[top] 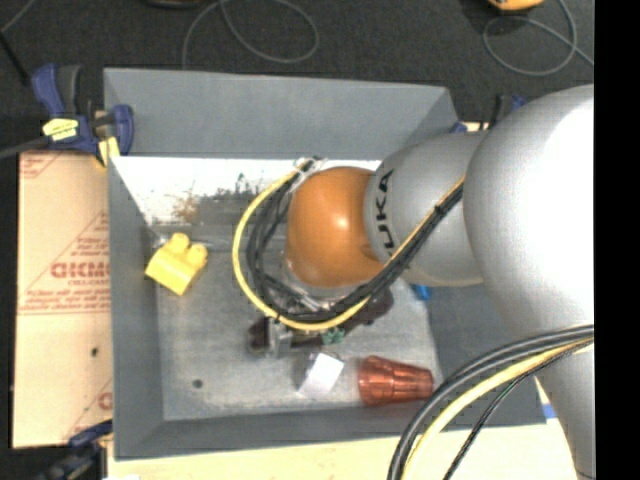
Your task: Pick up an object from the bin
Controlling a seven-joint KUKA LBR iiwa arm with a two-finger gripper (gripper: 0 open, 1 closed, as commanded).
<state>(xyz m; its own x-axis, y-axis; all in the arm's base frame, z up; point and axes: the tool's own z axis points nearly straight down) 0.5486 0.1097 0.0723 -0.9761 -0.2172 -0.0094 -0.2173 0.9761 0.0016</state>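
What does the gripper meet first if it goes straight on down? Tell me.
Probably the bin floor: the gripper points down at bare grey metal, with the small white piece just beside it. Depth is unclear.

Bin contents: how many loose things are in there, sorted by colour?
Yellow: 1, toy block
Copper: 1, ribbed cone
White: 1, small piece
Blue: 1, scrap half hidden by the arm
Total: 4 showing; the arm may cover more.

Grey bin (pixel 200 353): yellow block (pixel 177 264), copper cone (pixel 396 380)
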